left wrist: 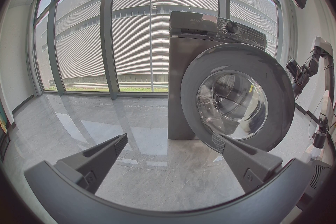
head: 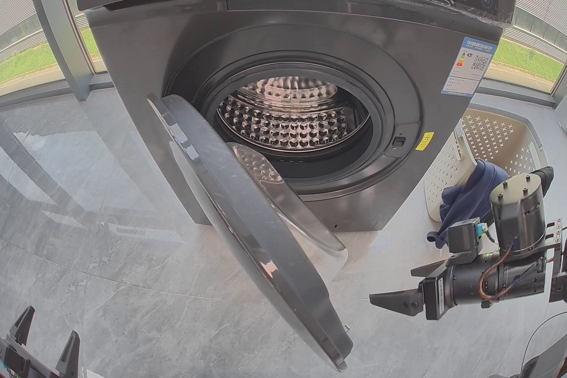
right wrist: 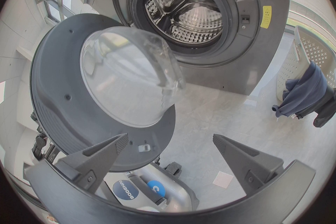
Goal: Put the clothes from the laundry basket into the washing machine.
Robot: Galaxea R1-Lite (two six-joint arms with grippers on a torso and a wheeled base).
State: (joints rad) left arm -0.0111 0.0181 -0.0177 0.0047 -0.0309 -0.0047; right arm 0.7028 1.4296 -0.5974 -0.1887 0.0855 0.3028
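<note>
Head view, items as I see them from the console:

1. Washing machine (head: 277, 42): dark grey front-loader, standing on the floor (head: 118, 255). Its door (head: 236, 208) is swung wide on the left hinge, and the rim juts out toward me and ends low in the middle of the picture. The drum (head: 289, 113) mouth is uncovered, and I see its perforated steel wall.

2. Open room: bare floor lies left of the door, out to the windows (left wrist: 84, 32). A narrower strip of floor lies between the door's rim and the right arm. The door's edge is the nearest hard edge on that side.

3. Laundry basket (head: 502, 137): pale and perforated, just beside the machine's right flank and tucked partly behind its front corner.

4. Clothes (head: 469, 199): a navy garment is draped over the basket's near rim and hangs down outside the wall. The right wrist view shows a darker piece beside it.

5. Right fingers (head: 394, 299): spread wide, holding nothing. They sit low in front of the basket and point left toward the door. The clothes lie beyond them, apart, and outside the gap between them.

6. Left fingers (left wrist: 94, 161): also spread wide and empty, low at my left, facing the door's outer face. They are well apart from basket and clothes.
</note>
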